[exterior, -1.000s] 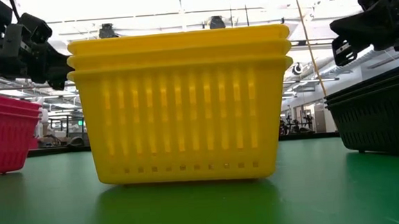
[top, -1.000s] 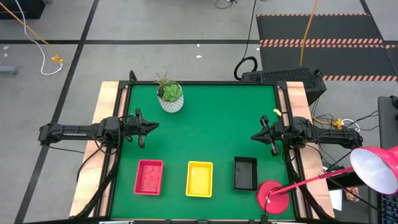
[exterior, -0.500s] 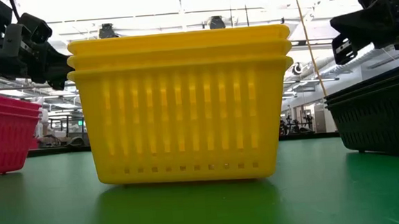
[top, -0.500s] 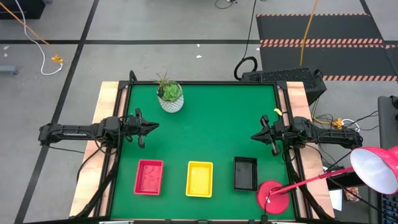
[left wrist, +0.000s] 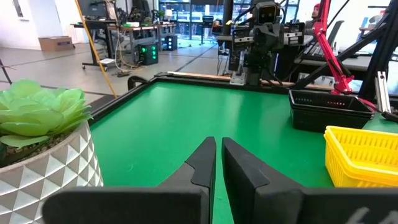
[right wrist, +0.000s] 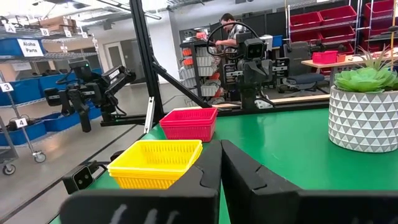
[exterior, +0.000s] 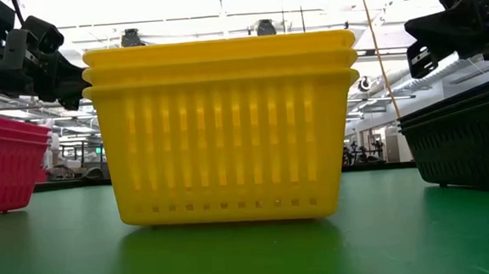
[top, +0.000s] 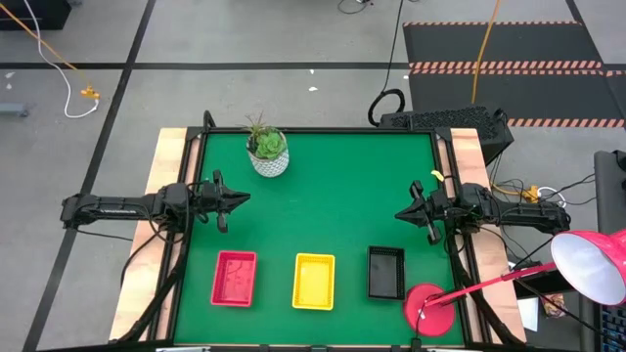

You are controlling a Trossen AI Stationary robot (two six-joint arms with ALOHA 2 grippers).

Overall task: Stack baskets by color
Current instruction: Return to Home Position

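Three stacks of baskets stand in a row along the table's near edge, each resting on its base: red (top: 235,278) at the left, yellow (top: 314,281) in the middle, black (top: 385,272) at the right. The low view shows three nested rims on the yellow stack (exterior: 223,130). My left gripper (top: 245,198) hovers level at the table's left edge, shut and holding nothing. At the right edge my right gripper (top: 399,212) also hovers level, shut and holding nothing. Both stand well clear of the baskets.
A white pot with a green plant (top: 268,152) stands at the table's far left. A round red lamp base (top: 430,310) sits at the near right corner, its shade (top: 590,266) beyond the table's edge. The green mat's middle (top: 323,196) is bare. A person (right wrist: 231,28) stands beyond the table.
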